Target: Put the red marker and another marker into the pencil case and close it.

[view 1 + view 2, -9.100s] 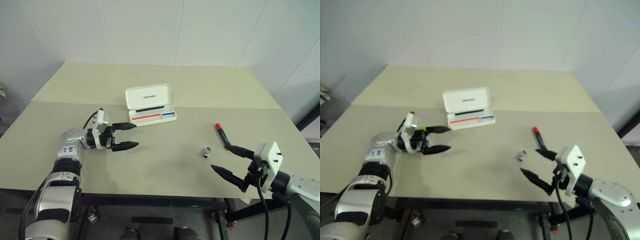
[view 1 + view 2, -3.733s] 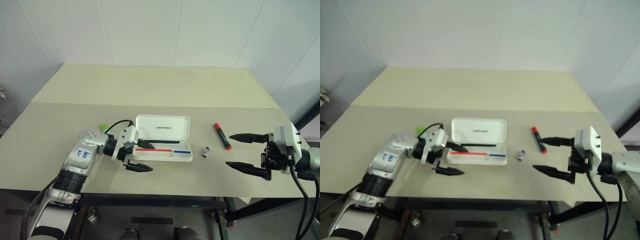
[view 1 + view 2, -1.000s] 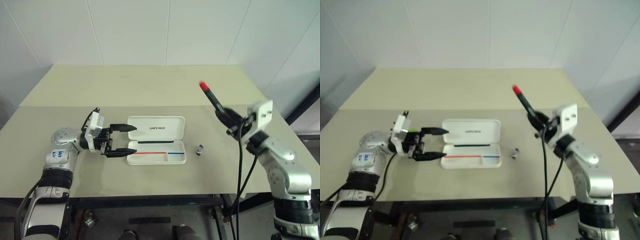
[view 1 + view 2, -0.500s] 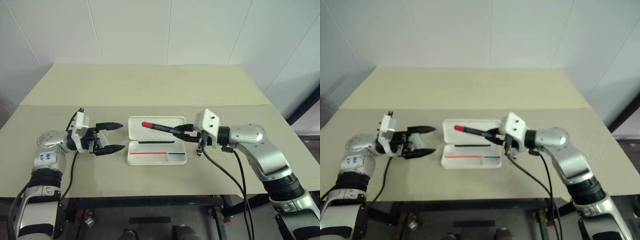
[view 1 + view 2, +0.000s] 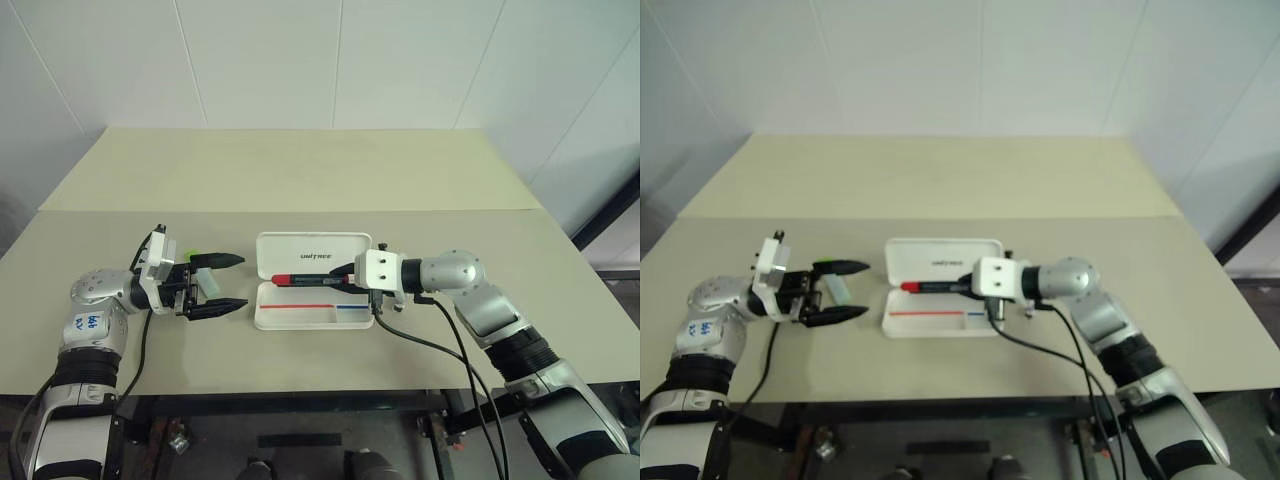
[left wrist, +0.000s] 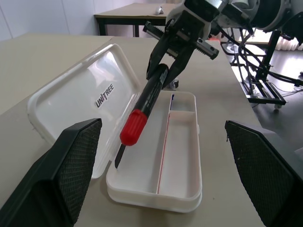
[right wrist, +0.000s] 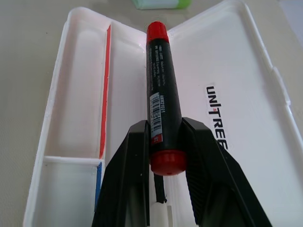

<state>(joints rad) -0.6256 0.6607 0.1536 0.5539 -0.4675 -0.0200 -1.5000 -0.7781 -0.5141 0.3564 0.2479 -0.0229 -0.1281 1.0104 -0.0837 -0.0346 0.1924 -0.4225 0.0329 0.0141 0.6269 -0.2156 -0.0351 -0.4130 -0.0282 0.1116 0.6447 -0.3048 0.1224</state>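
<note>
The pencil case (image 5: pixel 313 318) lies open at the table's middle, with its lid (image 5: pixel 313 250) folded back and red and blue stripes in the tray. My right gripper (image 5: pixel 345 281) is shut on the red marker (image 5: pixel 303 279). It holds the marker level and low over the line where lid and tray meet (image 7: pixel 160 80). Whether the marker touches the case I cannot tell. The light green marker (image 5: pixel 837 289) lies on the table just left of the case, between the spread fingers of my left gripper (image 5: pixel 240 282), which is open and points at the case.
Black cables trail from my right wrist (image 5: pixel 440 335) over the table toward its front edge. A seam (image 5: pixel 120 210) crosses the tabletop behind the case. White walls close the back and right sides.
My right arm swung the red marker down and to the left, from high at the right to level over the open case. My left gripper drew back slightly to the left, still open.
</note>
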